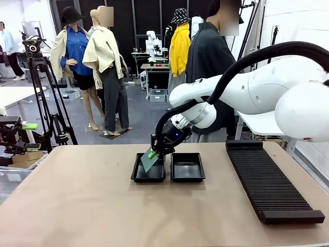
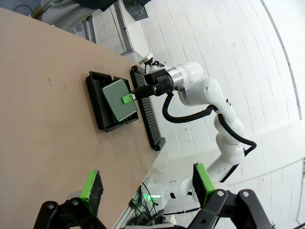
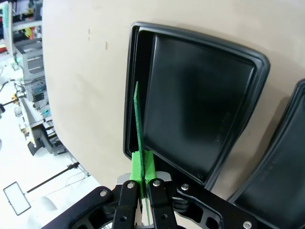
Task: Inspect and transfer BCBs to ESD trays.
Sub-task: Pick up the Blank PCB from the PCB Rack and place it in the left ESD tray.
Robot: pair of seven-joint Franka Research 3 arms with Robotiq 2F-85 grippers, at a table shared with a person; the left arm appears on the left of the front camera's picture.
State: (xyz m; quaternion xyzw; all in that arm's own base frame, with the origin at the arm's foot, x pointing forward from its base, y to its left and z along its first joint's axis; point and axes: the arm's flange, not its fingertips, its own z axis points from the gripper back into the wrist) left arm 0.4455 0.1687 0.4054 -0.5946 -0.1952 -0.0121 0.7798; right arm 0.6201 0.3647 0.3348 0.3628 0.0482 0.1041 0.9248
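Light brown matte flat tabletop (image 1: 77, 206), bearing one shallow glossy black rectangular plastic tray (image 1: 146, 179) with raised sloped rim near the middle toward the far edge, an identical second tray (image 1: 187, 168) just beside it on the right, and one long black ribbed slotted rack (image 1: 272, 188) well apart at the right side.

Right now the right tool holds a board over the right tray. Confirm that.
Wrong tray. The right tool holds the board over the left tray, not the right tray. The front view shows it.
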